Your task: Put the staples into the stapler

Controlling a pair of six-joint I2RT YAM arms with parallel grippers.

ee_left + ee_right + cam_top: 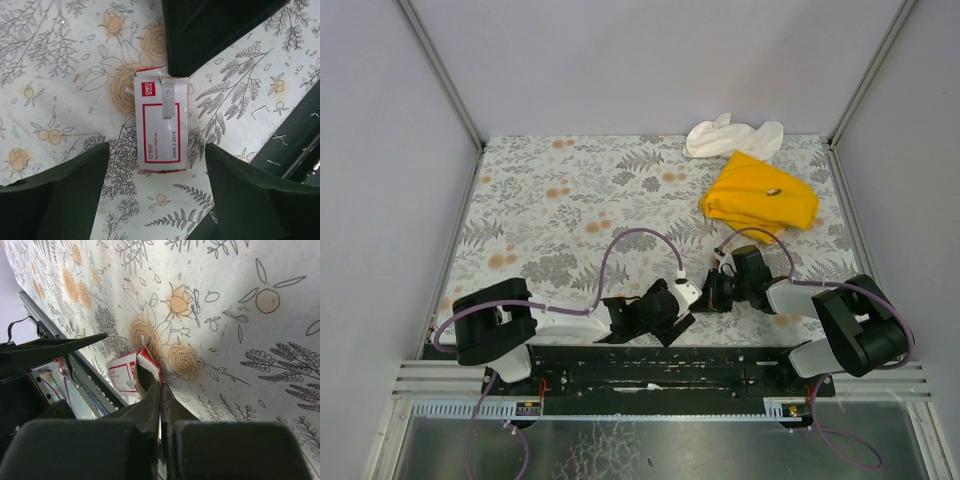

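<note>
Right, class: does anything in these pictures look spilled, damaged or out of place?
Yes: loose staples lie scattered on the table beside the staple box, as if spilled. One end of the box looks torn open and crumpled.

Left gripper jaws wide; right gripper pinched closed (both arms angled inward).

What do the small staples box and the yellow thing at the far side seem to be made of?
The staples box looks like thin cardboard, slightly glossy: creased flap, red print on a white label. The yellow cloth looks like soft matte fabric: it lies in loose folds; the fibre cannot be told.
</note>
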